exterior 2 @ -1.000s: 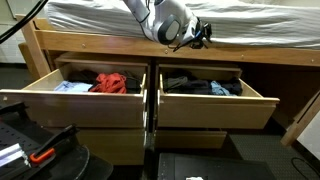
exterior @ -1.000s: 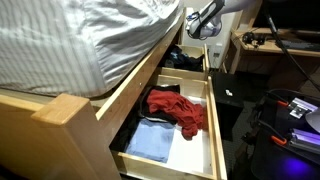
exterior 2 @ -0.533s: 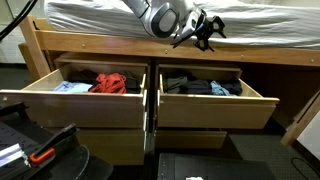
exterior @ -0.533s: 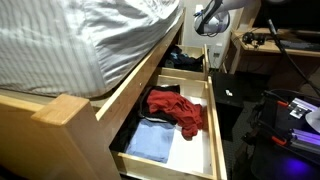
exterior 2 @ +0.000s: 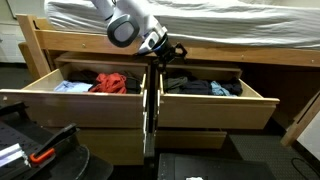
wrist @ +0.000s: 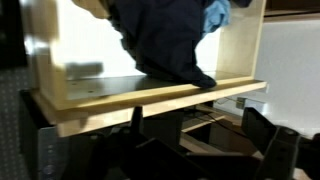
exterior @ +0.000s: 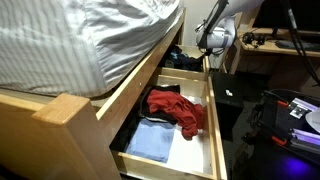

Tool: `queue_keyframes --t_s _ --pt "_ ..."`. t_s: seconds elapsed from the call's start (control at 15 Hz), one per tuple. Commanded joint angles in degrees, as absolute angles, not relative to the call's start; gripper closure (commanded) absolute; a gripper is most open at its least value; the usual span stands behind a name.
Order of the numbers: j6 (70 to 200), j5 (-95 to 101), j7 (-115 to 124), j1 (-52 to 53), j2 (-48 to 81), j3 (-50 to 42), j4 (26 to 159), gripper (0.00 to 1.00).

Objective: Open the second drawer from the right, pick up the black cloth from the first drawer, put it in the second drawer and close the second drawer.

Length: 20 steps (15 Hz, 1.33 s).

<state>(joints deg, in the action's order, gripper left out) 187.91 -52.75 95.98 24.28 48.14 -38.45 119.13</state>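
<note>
Black cloth (exterior 2: pixel 192 86): is lying bunched in a soft heap inside the second drawer, below the gripper and a little to one side of it. In the wrist view (wrist: pixel 165 40) it is showing as plain, very dark fabric with loose folds, one corner drooping toward the drawer's front board.
Gripper (exterior 2: pixel 168 52): is hanging with its jaws spread wide and nothing between them, just above the place where the two drawers are meeting. In an exterior view (exterior: pixel 205 42) it is hovering over the far drawer.
Fingers (wrist: pixel 268 140): are showing as dark, blurred shapes at the bottom of the wrist view, well apart from each other and clear of the cloth.
Second drawer (exterior 2: pixel 215 105): is standing pulled out beneath the gripper. It is pale wood with plain board sides, and its front board is running across the wrist view (wrist: pixel 150 100).
First drawer (exterior 2: pixel 75 105): is standing pulled out too, beside and below the gripper, with a thick pale rim (exterior: pixel 215 130) and a white bottom.
Red cloth (exterior: pixel 180 108): is lying crumpled in the first drawer, away from the gripper.
Light blue cloth (exterior: pixel 150 142): is lying flat in the first drawer, beyond the red cloth from the gripper.
Pale blue fabric (wrist: pixel 215 12): is peeking out behind the black cloth, at the far side of the second drawer from the fingers.
</note>
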Motion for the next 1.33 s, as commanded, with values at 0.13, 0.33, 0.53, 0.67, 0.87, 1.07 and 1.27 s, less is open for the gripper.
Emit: queue_keyframes --t_s 0.13,0.33,0.53,0.67,0.87,1.07,1.27 --pt "193.85 -64.08 101.08 32.03 43.07 -40.88 138.77 0.0" --pt "193.06 -72.64 103.11 39.04 46.26 -47.89 144.25 0.0" --pt "192.89 -69.65 101.12 35.67 45.72 -45.06 141.81 0.0" --pt "192.87 -69.62 101.12 35.56 45.75 -44.75 141.15 0.0" --pt "193.02 -71.35 102.1 38.38 49.94 -46.61 139.92 0.0" --pt "192.49 -72.26 105.03 34.46 48.41 -50.17 137.83 0.0" --pt "193.59 -70.4 107.77 27.71 46.83 -52.39 134.46 0.0"
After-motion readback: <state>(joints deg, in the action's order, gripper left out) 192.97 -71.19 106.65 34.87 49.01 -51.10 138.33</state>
